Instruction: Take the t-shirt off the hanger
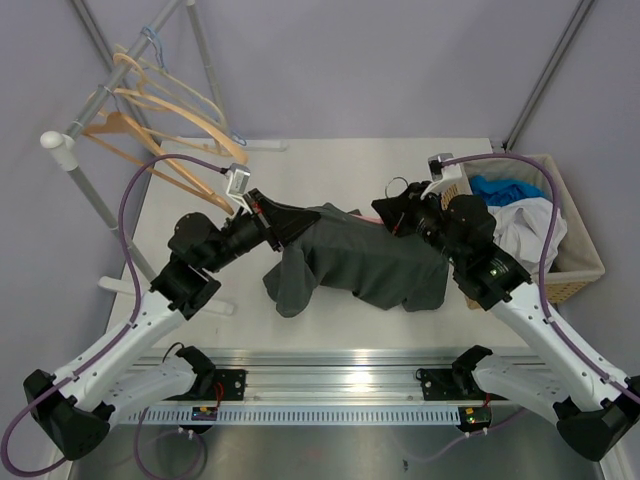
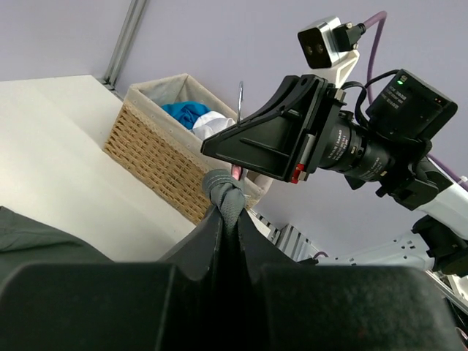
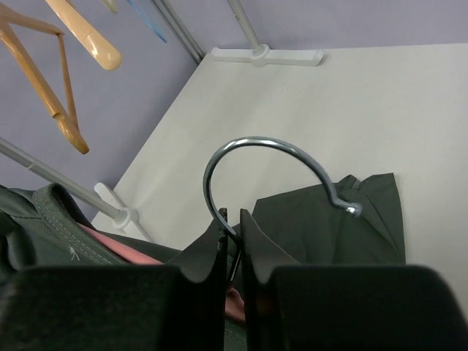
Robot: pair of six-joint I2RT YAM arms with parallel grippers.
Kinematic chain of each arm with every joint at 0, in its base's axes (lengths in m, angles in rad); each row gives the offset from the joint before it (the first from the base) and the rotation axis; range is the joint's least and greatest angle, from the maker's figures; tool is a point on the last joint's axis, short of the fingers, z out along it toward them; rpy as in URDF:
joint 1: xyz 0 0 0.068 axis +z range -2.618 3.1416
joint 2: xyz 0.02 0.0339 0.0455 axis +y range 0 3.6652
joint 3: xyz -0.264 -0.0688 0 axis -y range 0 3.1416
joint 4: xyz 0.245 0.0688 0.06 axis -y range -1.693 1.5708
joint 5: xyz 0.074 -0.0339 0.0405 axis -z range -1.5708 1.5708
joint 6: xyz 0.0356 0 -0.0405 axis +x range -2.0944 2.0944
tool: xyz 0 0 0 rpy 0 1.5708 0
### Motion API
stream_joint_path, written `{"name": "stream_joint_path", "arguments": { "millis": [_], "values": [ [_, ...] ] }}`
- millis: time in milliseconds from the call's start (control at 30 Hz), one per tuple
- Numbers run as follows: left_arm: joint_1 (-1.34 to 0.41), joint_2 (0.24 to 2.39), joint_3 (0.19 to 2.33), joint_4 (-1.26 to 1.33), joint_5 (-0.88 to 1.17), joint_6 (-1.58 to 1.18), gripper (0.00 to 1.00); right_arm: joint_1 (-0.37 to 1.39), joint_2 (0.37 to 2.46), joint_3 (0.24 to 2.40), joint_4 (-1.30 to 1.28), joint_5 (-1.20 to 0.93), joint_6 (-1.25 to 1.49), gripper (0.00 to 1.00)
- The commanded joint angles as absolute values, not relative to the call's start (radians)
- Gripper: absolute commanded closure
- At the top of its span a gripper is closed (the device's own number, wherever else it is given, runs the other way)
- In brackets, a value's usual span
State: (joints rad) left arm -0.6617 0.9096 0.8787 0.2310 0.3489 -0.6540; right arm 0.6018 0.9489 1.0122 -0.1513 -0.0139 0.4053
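Observation:
A dark grey t-shirt [image 1: 365, 262] hangs bunched over the table between my two arms, draped on a pink hanger [image 3: 117, 245] that is mostly hidden under the cloth. My left gripper [image 1: 268, 213] is shut on a twisted fold of the shirt [image 2: 225, 191] at its left end. At the shirt's right end, my right gripper [image 1: 393, 216] is shut on the base of the hanger's metal hook [image 3: 263, 145], with the wire pinched between the fingertips [image 3: 219, 232]. More of the shirt [image 3: 329, 219] lies behind the hook.
A wicker basket [image 1: 580, 275] with blue and white clothes stands at the right table edge, also seen as the basket [image 2: 150, 142]. A rack holding wooden hangers [image 1: 165, 115] rises at the back left. The arms' rail [image 1: 330, 385] runs along the near edge.

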Motion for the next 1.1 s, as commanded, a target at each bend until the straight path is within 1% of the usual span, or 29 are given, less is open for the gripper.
{"name": "stream_joint_path", "arguments": {
  "millis": [0, 33, 67, 167, 200, 233, 300, 333, 400, 467, 533, 767, 967, 1067],
  "values": [
    [-0.664, 0.874, 0.885, 0.337, 0.310, -0.644, 1.00, 0.598, 0.917, 1.011, -0.097, 0.026, 0.406, 0.90],
    [-0.664, 0.877, 0.885, 0.342, 0.311, -0.646, 1.00, 0.598, 0.916, 1.012, -0.098, 0.023, 0.407, 0.97],
    [-0.664, 0.884, 0.887, 0.345, 0.317, -0.647, 1.00, 0.598, 0.916, 1.014, -0.100, 0.020, 0.405, 1.00],
    [-0.664, 0.891, 0.882, 0.364, 0.362, -0.666, 0.99, 0.598, 0.917, 1.025, -0.104, 0.025, 0.396, 1.00],
    [-0.664, 0.896, 0.881, 0.365, 0.374, -0.676, 0.93, 0.598, 0.919, 1.032, -0.110, 0.035, 0.391, 1.00],
    [-0.664, 0.897, 0.881, 0.364, 0.386, -0.680, 0.71, 0.598, 0.926, 1.055, -0.132, 0.043, 0.385, 1.00],
    [-0.666, 0.888, 0.877, 0.345, 0.414, -0.684, 0.52, 0.598, 0.933, 1.084, -0.161, 0.078, 0.358, 1.00],
    [-0.664, 0.884, 0.879, 0.316, 0.416, -0.680, 0.38, 0.598, 0.945, 1.119, -0.191, 0.086, 0.344, 1.00],
    [-0.664, 0.864, 0.879, 0.281, 0.413, -0.652, 0.31, 0.598, 0.968, 1.172, -0.231, 0.107, 0.302, 1.00],
    [-0.664, 0.848, 0.876, 0.218, 0.399, -0.634, 0.27, 0.598, 1.003, 1.256, -0.304, 0.129, 0.278, 1.00],
    [-0.664, 0.830, 0.862, 0.172, 0.399, -0.611, 0.27, 0.597, 1.012, 1.301, -0.327, 0.127, 0.265, 1.00],
    [-0.664, 0.746, 0.761, 0.127, 0.379, -0.606, 0.29, 0.597, 1.006, 1.341, -0.331, 0.138, 0.270, 1.00],
    [-0.664, 0.692, 0.716, 0.123, 0.351, -0.611, 0.29, 0.597, 1.031, 1.359, -0.337, 0.106, 0.299, 1.00],
    [-0.666, 0.702, 0.710, 0.114, 0.342, -0.606, 0.27, 0.597, 1.034, 1.351, -0.327, 0.094, 0.311, 1.00]
  ]
}}
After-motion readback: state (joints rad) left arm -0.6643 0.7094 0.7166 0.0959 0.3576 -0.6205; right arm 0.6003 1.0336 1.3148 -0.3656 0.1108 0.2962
